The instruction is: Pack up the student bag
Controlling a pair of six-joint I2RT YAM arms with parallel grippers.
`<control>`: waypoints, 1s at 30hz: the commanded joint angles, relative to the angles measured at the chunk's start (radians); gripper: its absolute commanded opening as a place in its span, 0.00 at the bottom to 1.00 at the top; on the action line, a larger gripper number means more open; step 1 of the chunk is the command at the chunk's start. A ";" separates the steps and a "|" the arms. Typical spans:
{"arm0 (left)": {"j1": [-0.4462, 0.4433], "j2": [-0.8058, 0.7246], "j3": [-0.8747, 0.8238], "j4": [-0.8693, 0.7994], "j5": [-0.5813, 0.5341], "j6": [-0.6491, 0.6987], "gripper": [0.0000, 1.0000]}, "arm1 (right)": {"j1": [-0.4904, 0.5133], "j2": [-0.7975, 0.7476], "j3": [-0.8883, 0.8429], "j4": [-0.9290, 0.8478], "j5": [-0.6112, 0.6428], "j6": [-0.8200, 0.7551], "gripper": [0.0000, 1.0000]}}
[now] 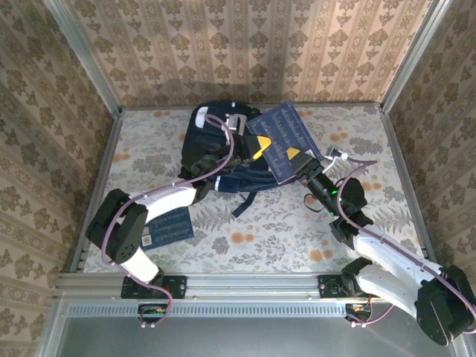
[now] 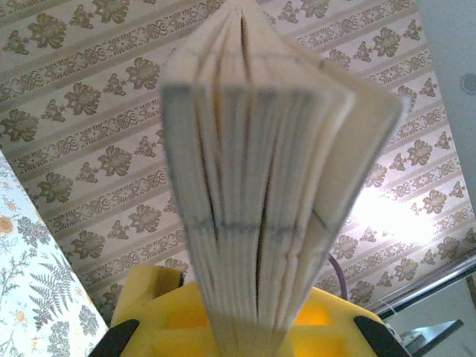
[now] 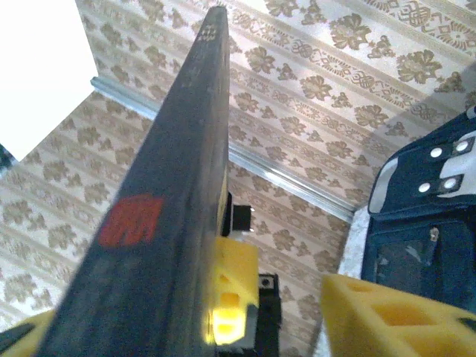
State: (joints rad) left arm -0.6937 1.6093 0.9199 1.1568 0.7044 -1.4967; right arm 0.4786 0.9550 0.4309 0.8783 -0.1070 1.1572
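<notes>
The book [image 1: 281,140] is being clamped by the left fingers [image 2: 145,305]; the right fingers [image 3: 372,312], apart around its spine, are best being closed squarely.

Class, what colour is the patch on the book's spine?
Red. The patch on the book shows best in the right wrist view.

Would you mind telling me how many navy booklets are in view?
2. The raised booklet is held above the backpack; the flat booklet lies at the table's near left. More may be hidden inside the backpack.
</notes>
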 commanded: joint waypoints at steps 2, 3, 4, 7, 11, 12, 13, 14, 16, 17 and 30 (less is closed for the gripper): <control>-0.007 0.007 0.032 0.059 -0.023 0.019 0.00 | 0.018 0.022 0.034 0.105 0.052 0.000 0.40; -0.007 0.006 0.030 0.053 -0.026 0.023 0.00 | 0.021 0.017 0.029 0.101 0.060 0.000 0.38; -0.007 0.005 0.030 0.047 -0.030 0.030 0.00 | 0.022 0.009 0.020 0.093 0.073 -0.001 0.38; -0.007 0.006 0.028 0.033 -0.045 0.045 0.00 | 0.025 -0.031 -0.002 0.044 0.117 -0.012 0.41; -0.007 0.017 0.031 0.030 -0.053 0.045 0.00 | 0.028 -0.052 -0.017 0.026 0.134 -0.012 0.45; -0.008 0.020 0.033 0.029 -0.053 0.045 0.00 | 0.028 -0.051 -0.017 0.028 0.128 -0.011 0.43; -0.008 0.023 0.035 0.026 -0.054 0.044 0.00 | 0.029 -0.048 -0.020 0.032 0.121 -0.010 0.42; -0.009 0.024 0.036 0.024 -0.054 0.045 0.00 | 0.030 -0.047 -0.019 0.033 0.119 -0.008 0.42; -0.011 0.025 0.037 0.020 -0.054 0.048 0.00 | 0.034 -0.041 -0.024 0.032 0.118 -0.004 0.42; -0.012 0.025 0.039 0.016 -0.054 0.051 0.00 | 0.036 -0.037 -0.025 0.034 0.117 0.000 0.42; -0.021 0.028 0.045 -0.031 -0.048 0.074 0.00 | 0.051 -0.027 -0.036 -0.002 0.167 -0.011 0.00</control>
State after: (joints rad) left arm -0.7017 1.6375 0.9253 1.1103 0.6506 -1.4612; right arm 0.5247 0.9573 0.4099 0.8974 0.0032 1.1599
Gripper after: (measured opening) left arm 0.122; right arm 0.142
